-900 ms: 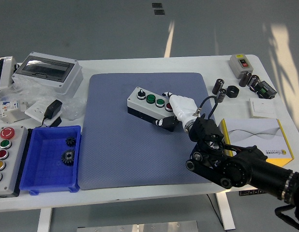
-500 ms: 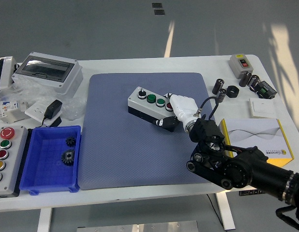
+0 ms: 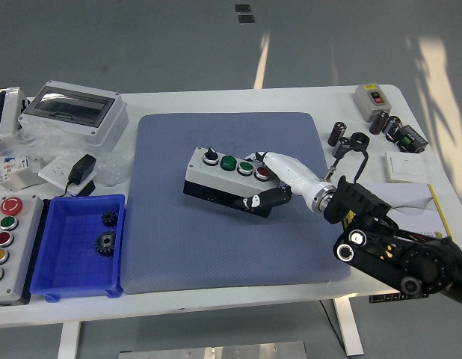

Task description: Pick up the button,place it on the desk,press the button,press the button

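Observation:
The button box (image 3: 222, 176) is grey with a black base and carries a black knob, two green buttons and a red button. It lies over the middle of the blue-grey mat (image 3: 179, 247), its right end a little tilted. My right hand (image 3: 259, 179), white with black fingertips, comes in from the lower right and is shut on the box's right end. The thumb (image 3: 255, 202) is under its front edge and the fingers (image 3: 270, 158) are behind its back edge by the red button. I cannot tell whether the box is clear of the mat. My left arm is out of view.
A blue bin (image 3: 48, 258) with gears stands front left, beside a button panel (image 3: 7, 239). A grey enclosure (image 3: 74, 108) and a charger (image 3: 81, 168) are back left. A small switch box (image 3: 373, 97), black cylinders (image 3: 339, 133), a white plate (image 3: 407, 166) and a yellow-edged box (image 3: 418, 206) lie right.
My right hand has closed on the button box's right end and risen a little; the box has tilted. My forearm has stretched out.

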